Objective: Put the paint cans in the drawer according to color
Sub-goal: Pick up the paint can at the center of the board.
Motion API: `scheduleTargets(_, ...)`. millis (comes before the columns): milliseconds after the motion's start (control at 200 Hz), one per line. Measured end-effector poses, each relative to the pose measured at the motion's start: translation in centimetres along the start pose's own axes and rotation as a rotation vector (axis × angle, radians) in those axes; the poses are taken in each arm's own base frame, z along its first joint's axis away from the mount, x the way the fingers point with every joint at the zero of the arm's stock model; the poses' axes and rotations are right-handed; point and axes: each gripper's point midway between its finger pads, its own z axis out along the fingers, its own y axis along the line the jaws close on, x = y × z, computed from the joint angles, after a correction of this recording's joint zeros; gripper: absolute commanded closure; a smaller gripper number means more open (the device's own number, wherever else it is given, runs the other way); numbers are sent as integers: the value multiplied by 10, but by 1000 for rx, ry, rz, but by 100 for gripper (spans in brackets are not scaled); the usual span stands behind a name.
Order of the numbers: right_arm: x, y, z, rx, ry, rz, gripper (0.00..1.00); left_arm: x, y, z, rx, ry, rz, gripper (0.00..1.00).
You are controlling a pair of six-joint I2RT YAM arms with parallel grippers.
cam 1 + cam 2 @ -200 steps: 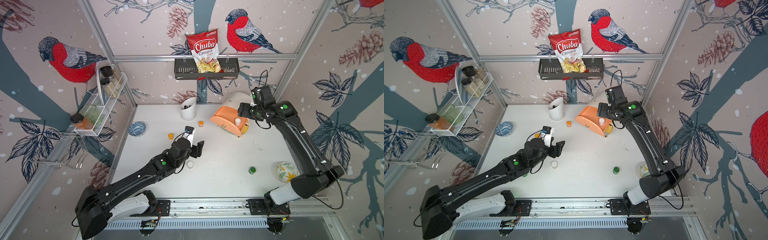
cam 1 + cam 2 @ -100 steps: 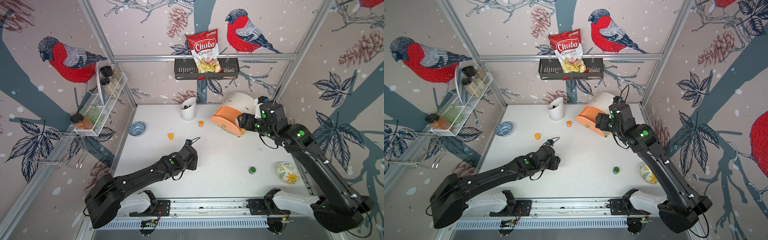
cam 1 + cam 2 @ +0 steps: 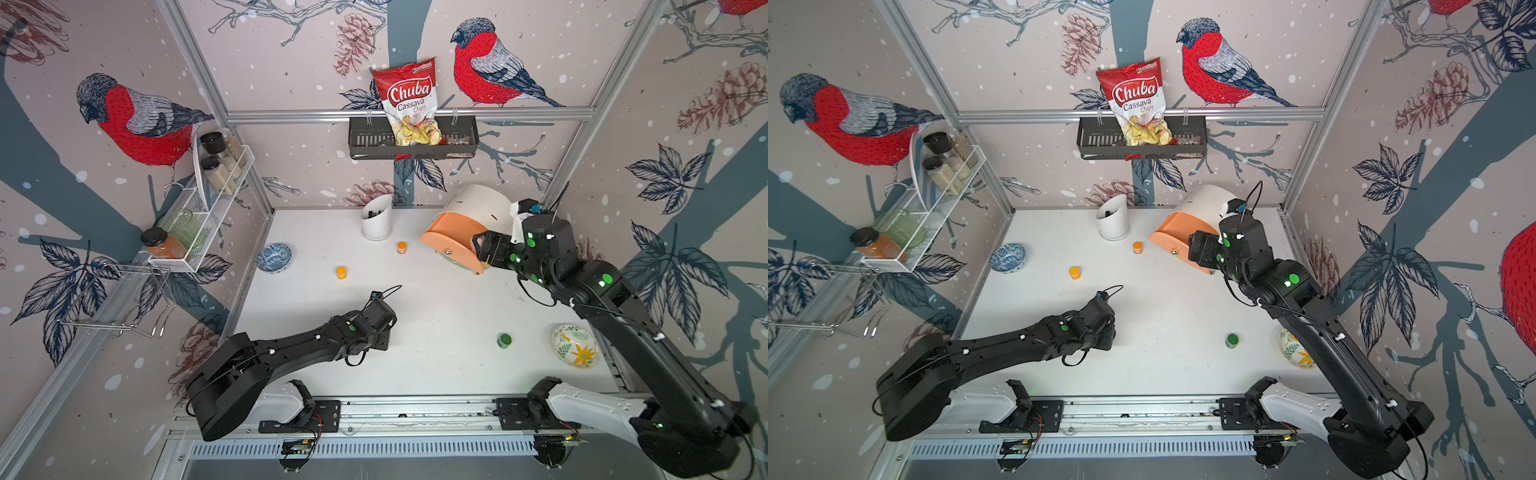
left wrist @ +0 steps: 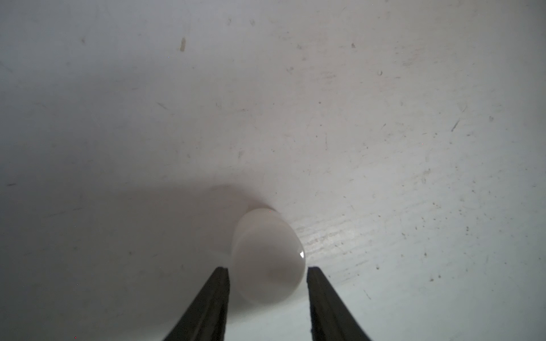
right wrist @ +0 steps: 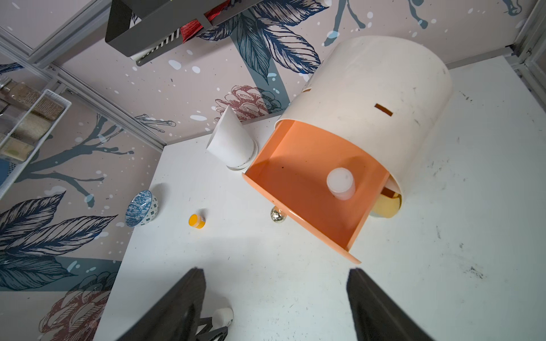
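Kim: White tabletop [image 3: 436,316], scuffed, poor contrast with the pot. Left gripper [image 4: 268,267] is down around a white paint can [image 4: 266,251] standing on it, toward the front of the table. Fingers [image 4: 211,301] flank the wall, a hairline off at most; can't tell if they bite.
Raj: Centre it, then squeeze gently. Squat and slick by the look, so I'd expect it to squirt out if one pad lands early. Grip low on the body, not the lid.
Kim: Where to?
Raj: Peach drawer [image 5: 295,165] of the drawer chest [image 5: 384,88] stands pulled out, second white can [image 5: 340,183] upright inside. Likely same slot. Right gripper [image 5: 276,270] hangs before it, spread wide, empty.
Kim: Lift straight, clear the drawer's front lip, set down beside its twin. Near orange can [image 3: 340,272], far orange can [image 3: 401,247], green can [image 3: 504,340] sit loose on the table, out of the way.
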Motion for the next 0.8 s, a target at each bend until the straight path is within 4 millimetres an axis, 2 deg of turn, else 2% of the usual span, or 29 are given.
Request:
scheduleTargets(160, 17, 21, -3, -60, 39, -18, 21, -3, -9, 9, 25, 7, -1, 58)
scheduleTargets(345, 38, 25, -9, -83, 79, -24, 20, -15, -31, 28, 91, -5, -3, 59)
scheduleTargets(520, 78, 13, -11, -64, 168, -44, 20, -38, -71, 44, 189, -31, 6, 59)
scheduleTargets(690, 100, 2, -3, -34, 210, -43, 20, -52, -101, 55, 248, -39, 20, 59)
scheduleTargets(800, 121, -5, 7, -9, 253, -47, 20, -59, -119, 54, 283, -44, 43, 46)
